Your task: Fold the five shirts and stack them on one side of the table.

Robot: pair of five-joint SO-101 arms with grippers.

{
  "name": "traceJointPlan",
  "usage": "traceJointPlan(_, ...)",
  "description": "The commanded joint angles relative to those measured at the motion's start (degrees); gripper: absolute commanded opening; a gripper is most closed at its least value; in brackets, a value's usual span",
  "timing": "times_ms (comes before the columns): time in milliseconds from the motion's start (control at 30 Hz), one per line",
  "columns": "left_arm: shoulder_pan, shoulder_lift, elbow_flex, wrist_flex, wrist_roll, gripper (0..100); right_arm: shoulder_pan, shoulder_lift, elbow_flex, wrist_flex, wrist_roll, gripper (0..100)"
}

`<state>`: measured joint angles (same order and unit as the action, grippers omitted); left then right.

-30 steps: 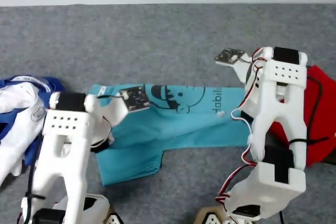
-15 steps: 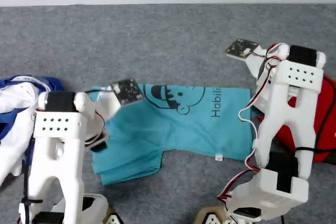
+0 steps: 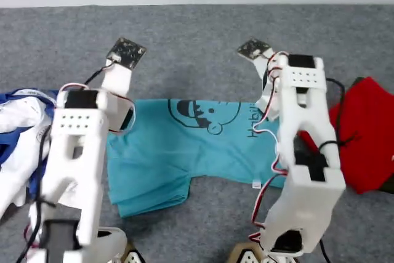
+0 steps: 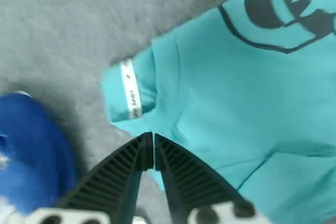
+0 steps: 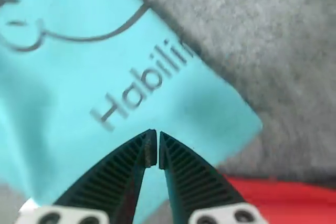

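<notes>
Left gripper and right gripper both closed, empty, above 1 teal shirt mid-frame; 1 red shirt right edge, blue-white pile left edge.

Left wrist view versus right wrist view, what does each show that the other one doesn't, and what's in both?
Only the left wrist view: the blue shirt and a white neck label. Only the right wrist view: the red shirt and the printed lettering. Both: the teal shirt, its dark drawing and the grey table cover.
</notes>
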<state>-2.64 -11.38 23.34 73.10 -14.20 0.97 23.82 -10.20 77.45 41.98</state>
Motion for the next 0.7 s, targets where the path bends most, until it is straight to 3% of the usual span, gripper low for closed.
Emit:
traceJointPlan(0, -0.18, 2.02, -2.24, -1.14, 1.32, 0, -0.13, 3.12, -2.81, -5.67, -1.05, 0.9)
traceJointPlan(233, -0.18, 0.88, -2.07, -1.58, 1.05, 0, -0.4, 10.68, -4.75, -17.27, -0.62, 0.9)
traceJointPlan(433, -0.18, 1.32, -2.07, -1.58, 1.05, 0, -0.48, 20.09, -18.73, -17.8, -0.88, 0.9)
traceJointPlan(667, -0.18, 1.32, -2.15, -1.58, 0.97, 0, -2.33, 20.97, -32.97, -3.82, -1.05, 1.1)
